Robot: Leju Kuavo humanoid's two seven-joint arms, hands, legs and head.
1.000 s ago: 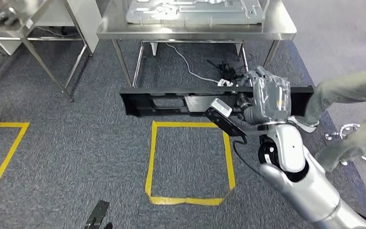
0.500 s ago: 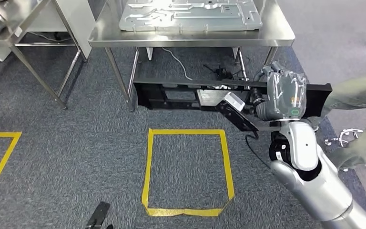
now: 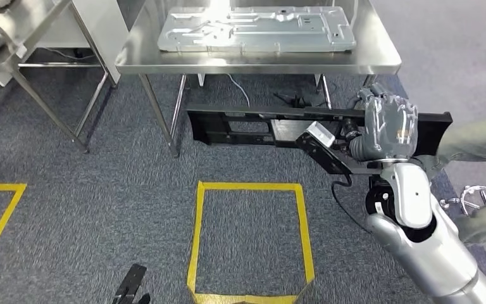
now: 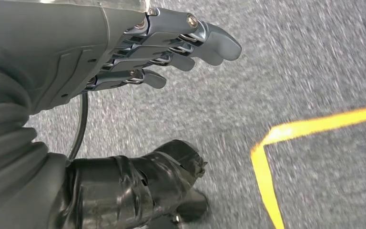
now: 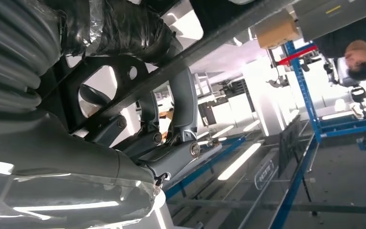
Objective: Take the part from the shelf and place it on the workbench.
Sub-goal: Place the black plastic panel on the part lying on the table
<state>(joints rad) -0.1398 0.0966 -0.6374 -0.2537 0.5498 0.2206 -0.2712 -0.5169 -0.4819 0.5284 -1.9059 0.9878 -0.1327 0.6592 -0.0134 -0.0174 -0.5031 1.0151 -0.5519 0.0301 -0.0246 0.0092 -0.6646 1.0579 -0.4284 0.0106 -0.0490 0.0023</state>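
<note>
A long black part hangs level in front of me, gripped near its right end by my right hand. It sits just below and in front of the steel workbench's front edge. The right wrist view shows that hand's fingers wrapped around the black part. My left hand hangs over the grey carpet with its fingers stretched out and holds nothing.
A flat silver metal panel lies on the workbench top. A person's legs and a chair base stand at the right. A second steel table is at the left. A yellow tape square marks the carpet; cables lie under the bench.
The whole view has shifted: I have walked closer to the workbench. My right hand, still gripping the black part, now sits further right in the picture.
</note>
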